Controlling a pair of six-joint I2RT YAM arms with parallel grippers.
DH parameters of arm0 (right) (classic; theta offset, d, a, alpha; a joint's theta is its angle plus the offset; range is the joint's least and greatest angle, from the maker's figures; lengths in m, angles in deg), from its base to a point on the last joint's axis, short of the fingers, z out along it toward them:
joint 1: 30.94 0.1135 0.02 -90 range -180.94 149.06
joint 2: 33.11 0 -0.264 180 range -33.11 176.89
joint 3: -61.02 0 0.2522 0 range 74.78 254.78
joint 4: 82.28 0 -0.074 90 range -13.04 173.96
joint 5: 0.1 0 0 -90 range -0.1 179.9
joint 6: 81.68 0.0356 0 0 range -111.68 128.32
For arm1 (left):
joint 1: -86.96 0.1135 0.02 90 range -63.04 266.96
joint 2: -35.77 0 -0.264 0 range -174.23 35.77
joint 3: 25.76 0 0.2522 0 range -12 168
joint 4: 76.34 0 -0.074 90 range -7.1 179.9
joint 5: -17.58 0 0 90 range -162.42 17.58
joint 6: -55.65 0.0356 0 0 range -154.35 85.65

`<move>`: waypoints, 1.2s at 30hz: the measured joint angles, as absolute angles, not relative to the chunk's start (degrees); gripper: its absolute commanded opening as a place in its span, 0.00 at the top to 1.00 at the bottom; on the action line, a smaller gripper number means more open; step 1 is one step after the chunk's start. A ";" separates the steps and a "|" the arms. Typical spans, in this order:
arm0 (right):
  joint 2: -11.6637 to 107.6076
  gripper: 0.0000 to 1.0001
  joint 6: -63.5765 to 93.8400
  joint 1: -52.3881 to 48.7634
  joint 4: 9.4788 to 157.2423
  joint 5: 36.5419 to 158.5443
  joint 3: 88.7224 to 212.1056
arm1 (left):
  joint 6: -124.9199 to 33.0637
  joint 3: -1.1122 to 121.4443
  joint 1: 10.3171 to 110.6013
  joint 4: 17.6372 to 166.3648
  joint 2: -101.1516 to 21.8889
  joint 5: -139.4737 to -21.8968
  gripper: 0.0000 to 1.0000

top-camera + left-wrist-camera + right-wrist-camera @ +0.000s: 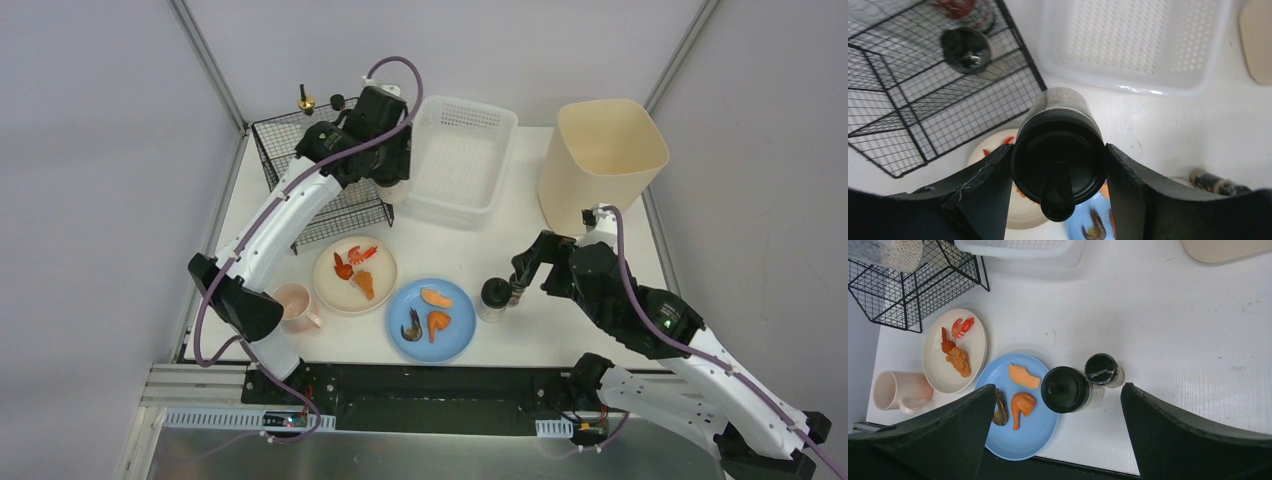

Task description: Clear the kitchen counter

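Note:
The white kitchen counter (500,250) holds dishes and jars. My left gripper (392,185) is shut on a black-lidded shaker jar (1058,150) and holds it above the counter, between the black wire rack (300,160) and the white perforated basket (460,160). My right gripper (520,275) is open and empty, above a second black-lidded jar (1066,389) and a small dark-capped bottle (1103,370). Both stand on the counter just right of the blue plate (430,348).
A cream plate (335,290) holds shrimp and fried bits. The blue plate carries several food pieces. A pink mug (293,305) stands at the front left. A tall beige bin (600,150) is at the back right. The rack (923,100) holds a black-lidded jar (966,48).

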State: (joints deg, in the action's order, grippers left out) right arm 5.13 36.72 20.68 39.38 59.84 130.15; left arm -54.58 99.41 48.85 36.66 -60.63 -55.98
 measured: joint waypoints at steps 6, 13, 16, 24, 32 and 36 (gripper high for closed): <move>5.15 0.01 37.31 20.68 40.93 61.30 128.86 | -52.46 103.06 52.96 35.55 -59.64 -51.41 0.99; 5.15 0.01 37.86 20.68 42.31 62.83 128.34 | -49.20 105.93 57.86 35.51 -58.68 -46.88 0.99; 5.15 0.01 37.94 20.68 43.20 63.68 127.79 | -48.44 105.95 61.79 35.31 -58.64 -46.29 0.99; 5.15 0.01 38.12 20.68 45.15 65.94 126.77 | -48.57 105.60 71.19 34.63 -58.64 -47.98 1.00; 4.82 0.01 38.12 20.68 45.35 66.72 126.37 | -50.36 102.10 76.46 35.03 -58.72 -51.17 1.00; 4.45 0.01 38.12 20.68 45.80 66.79 125.94 | -51.30 99.65 77.70 35.38 -59.38 -51.61 1.00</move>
State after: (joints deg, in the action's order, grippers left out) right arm 4.45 38.12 20.68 45.80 66.79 125.94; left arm -51.30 99.65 77.70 35.38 -59.38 -51.61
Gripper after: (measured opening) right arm 0.993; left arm 0.618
